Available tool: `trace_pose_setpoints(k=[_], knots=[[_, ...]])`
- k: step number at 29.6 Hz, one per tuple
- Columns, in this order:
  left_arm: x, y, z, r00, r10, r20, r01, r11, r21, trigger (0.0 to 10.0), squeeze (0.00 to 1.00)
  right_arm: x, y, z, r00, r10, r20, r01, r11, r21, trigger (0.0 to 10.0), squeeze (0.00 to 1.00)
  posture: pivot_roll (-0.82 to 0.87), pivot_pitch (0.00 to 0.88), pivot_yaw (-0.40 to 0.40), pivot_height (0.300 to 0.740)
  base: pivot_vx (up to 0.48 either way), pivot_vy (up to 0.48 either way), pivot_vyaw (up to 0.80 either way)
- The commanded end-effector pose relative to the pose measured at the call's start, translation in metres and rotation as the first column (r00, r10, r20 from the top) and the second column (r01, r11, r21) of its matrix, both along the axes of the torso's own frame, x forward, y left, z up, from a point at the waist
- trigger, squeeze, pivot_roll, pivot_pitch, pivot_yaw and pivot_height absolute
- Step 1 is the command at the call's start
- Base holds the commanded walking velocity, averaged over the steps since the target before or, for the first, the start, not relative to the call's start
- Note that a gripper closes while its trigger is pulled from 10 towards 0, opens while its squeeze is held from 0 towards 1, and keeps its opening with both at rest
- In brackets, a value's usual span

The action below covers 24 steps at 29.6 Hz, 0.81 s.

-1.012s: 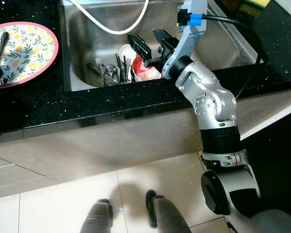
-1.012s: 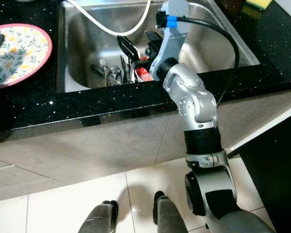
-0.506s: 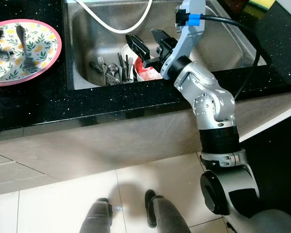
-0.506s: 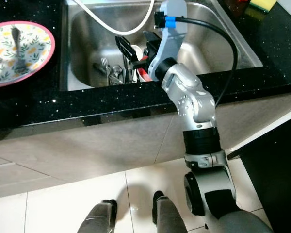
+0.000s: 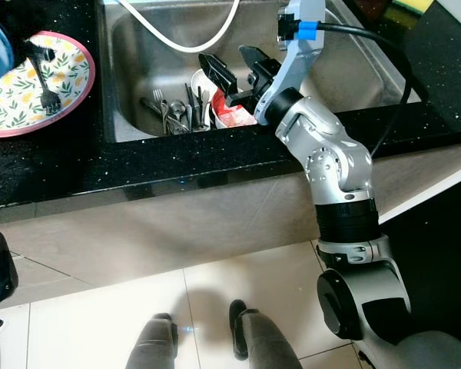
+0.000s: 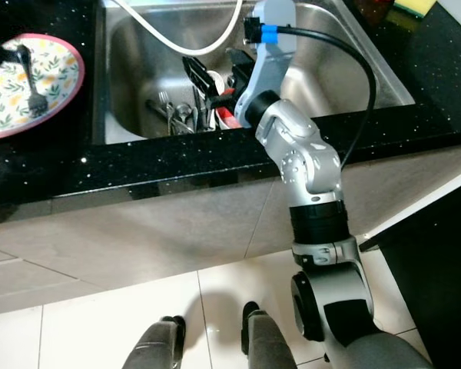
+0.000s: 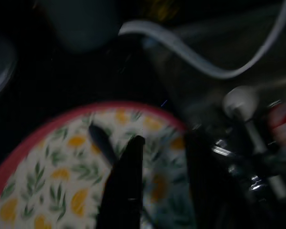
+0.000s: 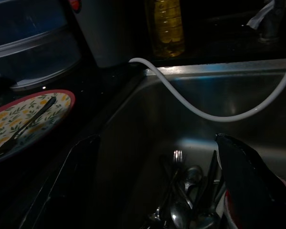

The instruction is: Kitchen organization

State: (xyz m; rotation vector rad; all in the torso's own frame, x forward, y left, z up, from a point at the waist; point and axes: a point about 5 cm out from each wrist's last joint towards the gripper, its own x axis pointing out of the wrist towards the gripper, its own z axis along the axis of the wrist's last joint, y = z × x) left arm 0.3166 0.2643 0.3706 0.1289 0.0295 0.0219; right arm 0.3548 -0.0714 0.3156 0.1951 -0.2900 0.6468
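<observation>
Far left on the black counter [image 5: 77,165]: floral plate [image 5: 19,92] w/ pink rim, a dark fork [image 6: 29,77] lying on it. Left gripper [image 7: 155,186] is just over the plate; left wrist view is blurry, the two fingers look a bit apart w/ nothing between them, but can't tell for sure. A blue part of the left arm shows at the top-left corner in the left eye view.

Middle: steel sink [image 5: 138,46] w/ a white hose [image 5: 192,42] looping across it. Pile of cutlery [image 5: 173,115] (forks, spoons) on the sink floor near the front wall, beside a white cup [image 5: 202,81] and a red-and-white item [image 5: 232,115] I can't ID.

Right gripper [image 5: 232,68] hangs over the sink just above that pile, jaws wide apart, empty. Right wrist view looks across the sink, w/ the cutlery low in view between its fingers.

Step, as I read it: moving the fork off the plate w/ the left gripper. Fork is still to be picked up; right gripper is waiting, still. Next move needs the left gripper to drop onto the lone fork on the plate.

Writing: none readable. Yellow bottle [image 8: 168,24] behind the sink has no legible label.
</observation>
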Motion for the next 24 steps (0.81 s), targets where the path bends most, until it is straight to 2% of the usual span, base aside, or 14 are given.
trace_pose_setpoints(k=[1,3,4,6,11,14,15,16,20,21,24], knots=[[0.011,0.002,-0.026,0.993,0.065,-0.1,-0.067,0.998,-0.016,10.0,1.0,-0.002,-0.005,0.0,1.0,-0.016,0.005,0.016,1.0,0.012,10.0,0.0,0.15,0.252,-0.024,0.74,0.0,0.0,0.0],[0.017,0.001,-0.037,0.986,0.094,-0.135,-0.099,0.995,-0.028,10.0,1.0,-0.002,-0.005,-0.001,1.0,-0.016,0.003,0.015,1.0,0.013,10.0,0.0,0.15,0.252,-0.026,0.74,0.0,0.0,0.0],[0.021,-0.003,-0.042,0.985,0.103,-0.138,-0.108,0.994,-0.027,10.0,0.0,-0.002,-0.004,0.0,1.0,-0.012,0.004,0.012,1.0,0.013,10.0,0.0,0.15,0.252,-0.026,0.74,0.0,0.0,0.0],[0.022,-0.005,-0.042,0.985,0.106,-0.137,-0.11,0.994,-0.025,10.0,0.0,-0.002,-0.003,0.0,1.0,-0.01,0.005,0.01,1.0,0.013,10.0,0.0,0.15,0.252,-0.026,0.74,0.0,0.0,0.0],[0.032,-0.003,-0.057,0.962,0.208,-0.176,-0.218,0.975,-0.036,10.0,0.0,-0.001,-0.002,0.0,1.0,-0.007,0.004,0.007,1.0,0.017,10.0,0.0,0.15,0.257,-0.029,0.74,0.0,0.0,0.0],[0.034,-0.002,-0.061,0.955,0.229,-0.187,-0.24,0.97,-0.037,10.0,0.0,-0.001,-0.001,0.0,1.0,-0.006,0.003,0.006,1.0,0.018,10.0,0.0,0.15,0.257,-0.029,0.74,0.0,0.0,0.0],[0.034,-0.003,-0.082,0.933,0.239,-0.27,-0.262,0.963,-0.054,7.1,0.0,-0.002,-0.001,0.0,1.0,-0.004,0.003,0.004,1.0,0.017,10.0,0.0,0.15,0.257,-0.026,0.74,0.0,0.0,0.0],[0.033,-0.003,-0.095,0.918,0.24,-0.316,-0.273,0.96,-0.064,1.0,0.0,-0.002,-0.001,0.0,1.0,-0.004,0.003,0.004,1.0,0.017,10.0,0.0,0.15,0.257,-0.025,0.74,0.0,0.0,0.0],[0.032,-0.002,-0.101,0.913,0.238,-0.331,-0.276,0.958,-0.072,1.0,0.0,-0.002,-0.001,0.0,1.0,-0.007,0.003,0.007,1.0,0.018,10.0,0.0,0.15,0.257,-0.025,0.74,0.0,0.0,0.0],[0.031,-0.001,-0.104,0.906,0.248,-0.342,-0.292,0.953,-0.083,0.0,0.0,-0.002,-0.002,0.0,1.0,-0.009,0.003,0.009,1.0,0.018,10.0,0.0,0.15,0.257,-0.025,0.74,0.0,0.0,0.0],[0.027,0.002,-0.109,0.893,0.286,-0.348,-0.336,0.938,-0.09,0.0,0.0,-0.002,-0.003,-0.001,1.0,-0.01,0.0,0.01,1.0,0.016,10.0,0.0,0.15,0.255,-0.028,0.74,0.0,0.0,0.0]])
